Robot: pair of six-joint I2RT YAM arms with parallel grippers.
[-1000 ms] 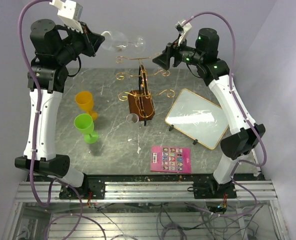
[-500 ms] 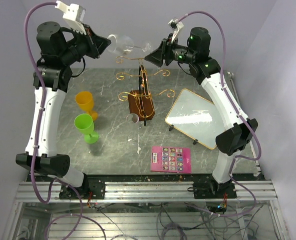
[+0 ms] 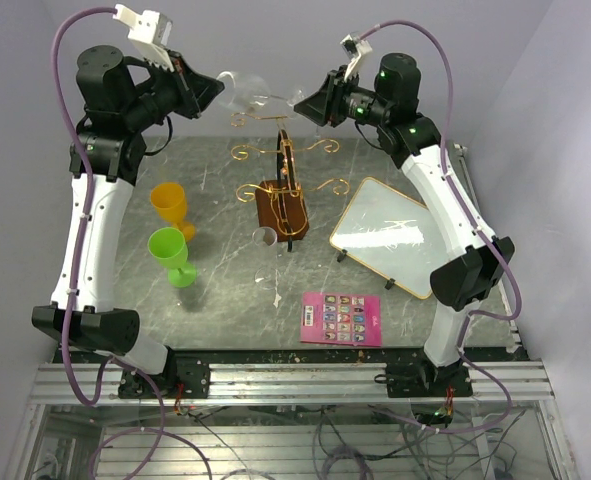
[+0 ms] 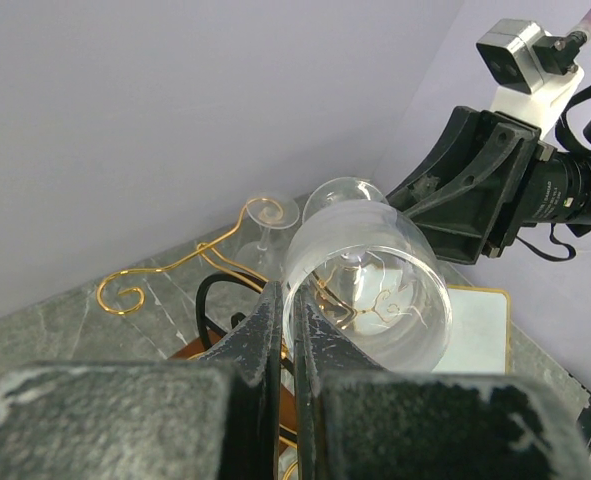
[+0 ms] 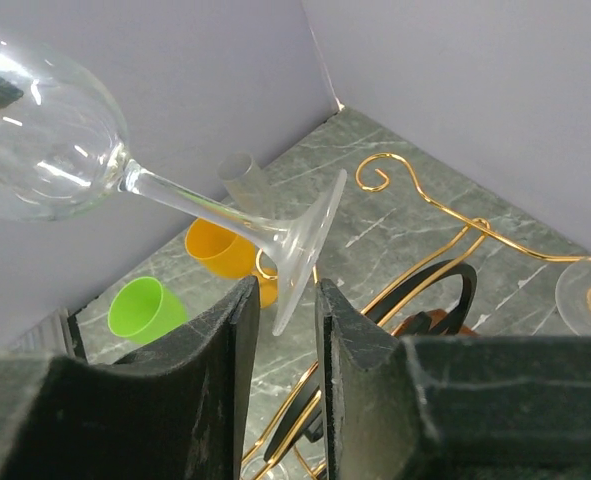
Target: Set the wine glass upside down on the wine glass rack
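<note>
Wine glass (image 5: 50,140) held high over wine glass rack (image 3: 285,165), lying sideways. Not yet inverted, not yet hung. Bowl rim pinched tight by left tool (image 4: 287,297). Foot straddled by right tool (image 5: 288,295), jaws narrowed round it; firm clamp cannot be told. Handover judged underway; flip and hanging on scroll arm left to be done. Against a second ago: right tool brought in from clear of foot, jaws drawn much closer, glass carried slightly rightward.

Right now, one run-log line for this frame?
wine glass: held sideways over wine glass rack | left jaws: shut on bowl rim | right jaws: open, straddling foot | placed: no
</note>
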